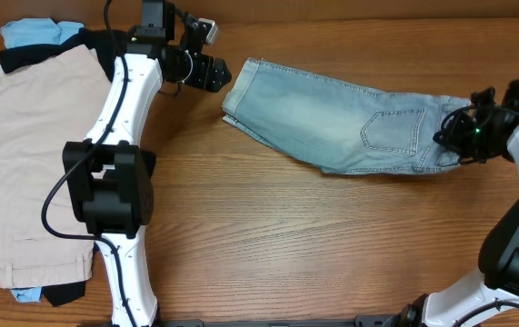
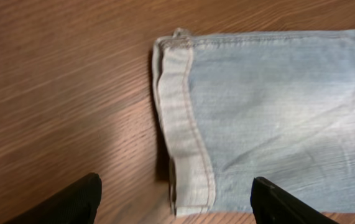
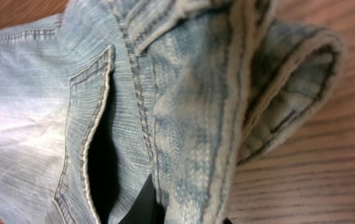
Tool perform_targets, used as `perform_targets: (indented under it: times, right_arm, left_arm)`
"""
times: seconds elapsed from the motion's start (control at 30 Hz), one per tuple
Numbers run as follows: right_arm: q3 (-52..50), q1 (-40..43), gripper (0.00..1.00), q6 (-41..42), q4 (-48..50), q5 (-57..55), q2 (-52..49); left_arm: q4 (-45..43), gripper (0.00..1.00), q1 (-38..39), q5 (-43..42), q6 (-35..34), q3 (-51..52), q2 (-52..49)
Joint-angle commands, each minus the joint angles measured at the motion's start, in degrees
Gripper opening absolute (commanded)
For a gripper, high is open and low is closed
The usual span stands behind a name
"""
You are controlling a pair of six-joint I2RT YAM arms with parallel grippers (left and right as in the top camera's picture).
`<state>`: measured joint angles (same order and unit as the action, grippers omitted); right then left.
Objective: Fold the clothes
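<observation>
Denim shorts (image 3: 183, 112), halved lengthwise, bunch in the right pincer's (image 1: 456, 134) grip, left pincer (image 2: 174, 202) spread above the hem (image 2: 183, 124); crosswise fold seemingly remains.

Brown wood-grain table (image 1: 332, 236), evenly lit w/ soft sheen.

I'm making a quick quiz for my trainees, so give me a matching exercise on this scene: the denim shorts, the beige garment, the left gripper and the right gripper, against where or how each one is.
Column one:
1 denim shorts
2 beige garment
3 left gripper
4 right gripper

Column two:
A open, over the leg hem
B spread out in the middle of the scene
C closed on the waistband end
D lying over a black garment

Pairs: 1-B, 2-D, 3-A, 4-C
</observation>
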<state>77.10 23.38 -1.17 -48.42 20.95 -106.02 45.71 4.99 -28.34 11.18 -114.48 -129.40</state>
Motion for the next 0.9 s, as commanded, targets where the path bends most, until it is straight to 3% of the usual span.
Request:
perform_targets:
  times: [0.0,0.17,0.2,0.27,0.3,0.5,0.67,0.87]
  right_arm:
    - [2.05,-1.53,0.04,-3.58,-0.13,-2.32,2.08]
    - [2.05,-1.53,0.04,-3.32,-0.13,-2.23,2.08]
    - [2.05,-1.53,0.04,-3.34,-0.13,-2.23,2.08]
    - [2.05,-1.51,0.04,-3.10,-0.07,-2.21,2.08]
    - [2.05,-1.53,0.04,-3.13,-0.07,-2.01,2.08]
    - [2.05,-1.53,0.04,-1.81,0.11,-1.60,2.08]
    - [2.05,-1.51,0.04,-1.60,0.09,-1.62,2.08]
    - [2.84,-1.51,0.04,-2.38,0.28,-0.07,2.08]
  left_arm:
    - [-1.70,0.78,1.07,-3.28,1.31,-1.14,-1.97]
    - [-4.70,0.72,2.93,-6.43,2.58,-1.14,-4.92]
    - [-5.53,0.65,3.41,-6.40,2.60,-1.14,-5.81]
    - [-6.73,0.42,4.09,-5.49,2.56,-1.14,-7.37]
    - [-7.08,0.38,4.37,-5.33,2.49,-1.14,-8.15]
    - [-6.95,0.34,5.18,-5.38,0.37,-1.14,-11.87]
    - [-3.23,0.22,5.22,-0.87,0.04,-1.14,-12.90]
    - [4.02,0.11,5.25,3.23,-6.08,-1.14,-12.90]
